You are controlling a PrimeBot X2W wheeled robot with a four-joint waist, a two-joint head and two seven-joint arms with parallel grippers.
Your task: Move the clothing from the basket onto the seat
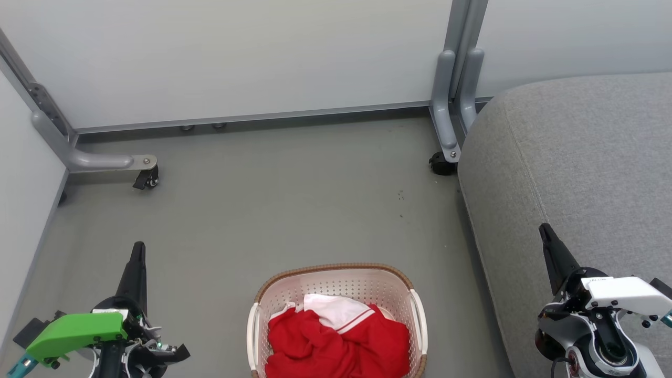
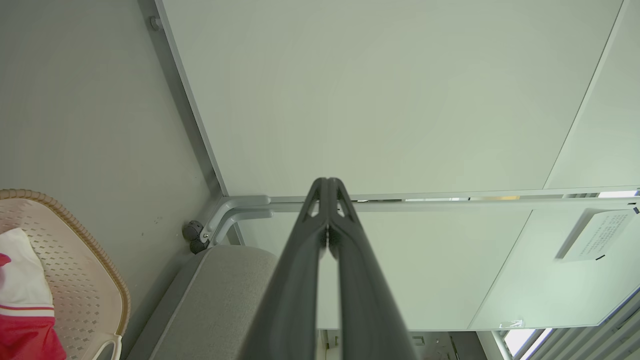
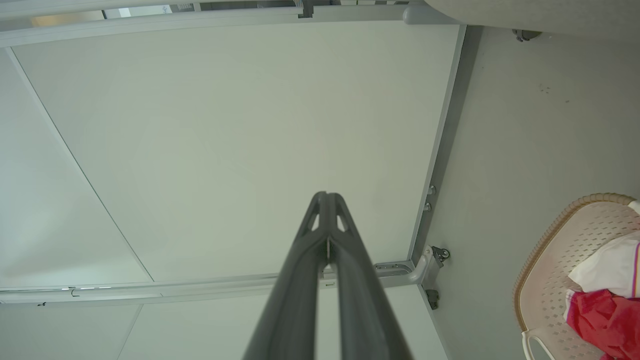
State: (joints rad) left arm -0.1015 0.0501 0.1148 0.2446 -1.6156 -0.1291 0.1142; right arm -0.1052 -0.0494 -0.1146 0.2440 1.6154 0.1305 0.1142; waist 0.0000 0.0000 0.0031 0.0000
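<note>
the big grey seat (image 1: 577, 157) is seen on the right, just beside the white basket (image 1: 336, 283) on the floor. the red and white clothing (image 1: 336, 344) is piled inside the basket. the pile should be grabbed deep, so it is not dropped. the left gripper (image 1: 138, 247) and right gripper (image 1: 546, 231) are held low at each side, pointed forward, fingers pressed together, nothing held.

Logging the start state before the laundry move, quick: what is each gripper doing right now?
Left gripper: closed, holding nothing.
Right gripper: closed, holding nothing.
</note>
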